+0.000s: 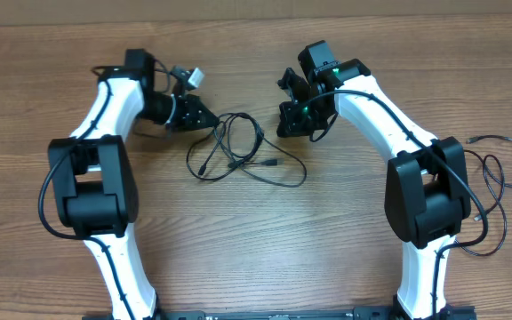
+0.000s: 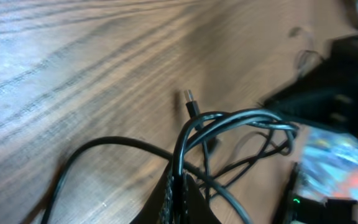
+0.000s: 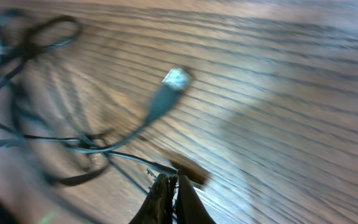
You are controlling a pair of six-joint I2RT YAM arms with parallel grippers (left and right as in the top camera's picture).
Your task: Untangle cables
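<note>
Tangle first: from overhead, the cables [image 1: 238,147] lie in a loose knot on the table [image 1: 265,240] between the two arms. The left gripper [image 1: 212,119] sits at the knot's 10 o'clock, closed on strands at its edge. The right gripper [image 1: 287,124] sits at the knot's 2 o'clock, just beside the loops; its hold does not show from here. A lone cable [image 1: 505,164] lies well apart at 3 o'clock, by the right arm's base.

In the left wrist view, the fingers [image 2: 166,199] are clamped together at 6 o'clock. Several strands are pinched between them and arch up and over toward 3 o'clock. A plug [image 2: 192,107] lies on the wood at 12 o'clock from the tips.

The right wrist view is blurred. The tips are closed at 6 o'clock, and a thin strand runs in from 9 o'clock right up to them; whether it is pinched I cannot tell. Another plug [image 3: 174,79] sits at 12 o'clock, with the bulk of the knot at 10 o'clock.

The step in hand looks like the pull-apart, with the left anchoring and the right yet to draw one strand free. The next move is for the left to open and let its strands drop to the table. If the right has caught nothing, it needs a fresh grasp on a single strand near a plug.
</note>
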